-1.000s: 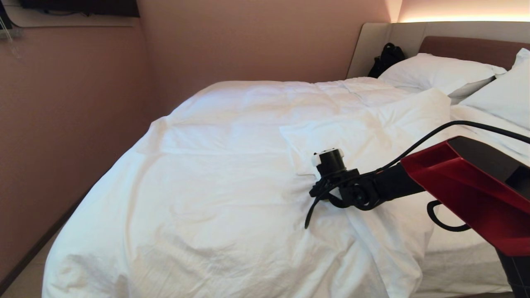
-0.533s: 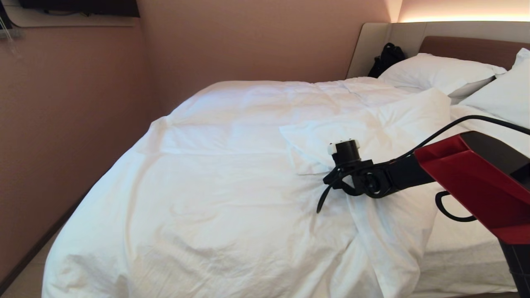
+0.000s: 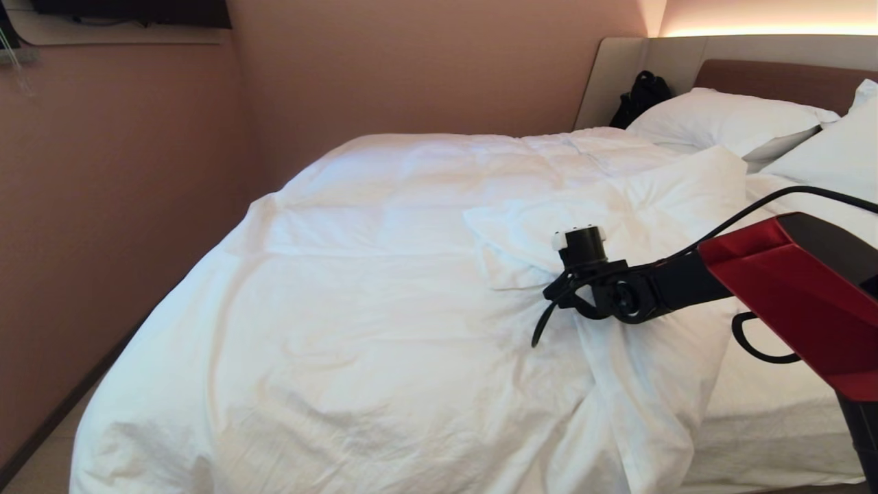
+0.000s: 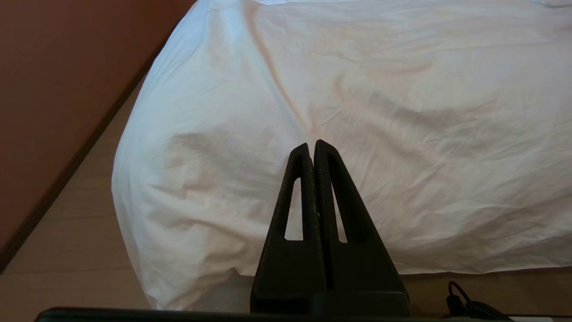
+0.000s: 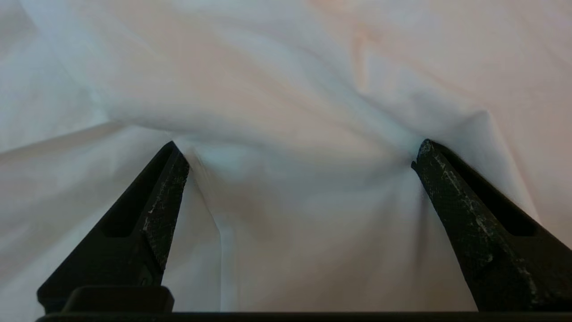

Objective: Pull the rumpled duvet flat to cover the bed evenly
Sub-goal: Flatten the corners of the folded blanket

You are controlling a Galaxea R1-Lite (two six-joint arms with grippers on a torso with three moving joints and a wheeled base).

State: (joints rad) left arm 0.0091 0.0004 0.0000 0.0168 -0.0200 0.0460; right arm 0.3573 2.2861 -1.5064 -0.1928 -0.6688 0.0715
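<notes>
Since the earlier frames the right gripper (image 5: pixel 295 154) had shifted rightward over the folded-back duvet (image 3: pixel 384 288) on the bed (image 3: pixel 768 418), fingers (image 5: pixel 167 179) spread wide, tips pressing into the cloth. Parked at the foot, the left gripper (image 4: pixel 311 145) was pressed together.

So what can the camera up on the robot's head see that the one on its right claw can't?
Only the head view shows the bed as a whole: the pillows, the headboard, a dark bag in the corner, the pink wall, and the folded-back corner of the duvet beside the right arm.

Only the right wrist view shows the right claw wide open, its fingertips pressed against bunched fabric.

Both show the wrinkled white duvet.
</notes>
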